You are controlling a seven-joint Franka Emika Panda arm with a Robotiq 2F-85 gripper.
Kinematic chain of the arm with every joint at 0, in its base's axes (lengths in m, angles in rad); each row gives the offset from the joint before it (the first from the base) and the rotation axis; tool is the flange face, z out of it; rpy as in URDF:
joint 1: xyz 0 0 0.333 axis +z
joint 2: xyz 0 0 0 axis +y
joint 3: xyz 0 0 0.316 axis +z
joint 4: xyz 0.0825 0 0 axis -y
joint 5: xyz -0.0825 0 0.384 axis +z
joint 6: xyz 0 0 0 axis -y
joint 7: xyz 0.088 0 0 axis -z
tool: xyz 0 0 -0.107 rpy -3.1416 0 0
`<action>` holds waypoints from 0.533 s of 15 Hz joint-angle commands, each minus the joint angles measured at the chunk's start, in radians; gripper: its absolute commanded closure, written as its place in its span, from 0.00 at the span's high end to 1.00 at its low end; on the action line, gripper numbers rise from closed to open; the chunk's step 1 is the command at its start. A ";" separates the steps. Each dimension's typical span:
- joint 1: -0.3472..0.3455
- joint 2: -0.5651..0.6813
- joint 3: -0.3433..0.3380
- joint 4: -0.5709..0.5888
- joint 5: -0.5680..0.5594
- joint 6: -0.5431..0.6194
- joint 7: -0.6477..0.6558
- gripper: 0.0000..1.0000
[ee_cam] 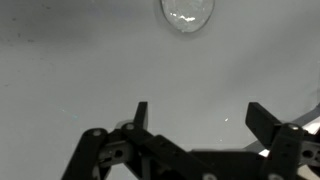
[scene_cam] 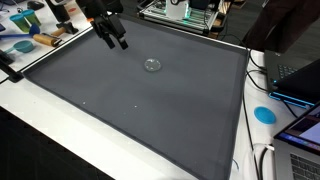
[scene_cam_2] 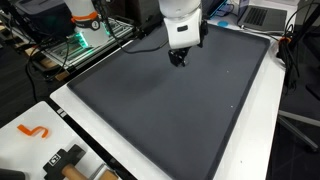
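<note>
A small clear glass object (scene_cam: 152, 65), round and shiny like a little bowl or lid, lies on the dark grey mat (scene_cam: 140, 100). The wrist view shows it at the top edge (ee_cam: 187, 14), ahead of the fingers. My gripper (scene_cam: 119, 42) hangs over the mat's far left part, some way left of the glass object, jaws wide apart and empty. In an exterior view the gripper (scene_cam_2: 178, 60) points down under the white wrist, and the glass object is hidden there. The wrist view shows both black fingertips (ee_cam: 262, 117) with only bare mat between them.
The mat covers most of a white table (scene_cam: 40, 130). Tools and blue items (scene_cam: 25, 42) lie at the left edge, a blue disc (scene_cam: 264, 114) and laptops (scene_cam: 296, 80) at the right. An orange hook (scene_cam_2: 35, 131) and a mallet (scene_cam_2: 65, 160) lie on the white table edge.
</note>
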 commanded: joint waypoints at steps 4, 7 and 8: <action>-0.029 -0.066 0.001 -0.100 0.084 0.007 -0.148 1.00; -0.032 -0.083 -0.004 -0.130 0.105 0.002 -0.199 1.00; -0.032 -0.088 -0.006 -0.139 0.108 0.001 -0.214 1.00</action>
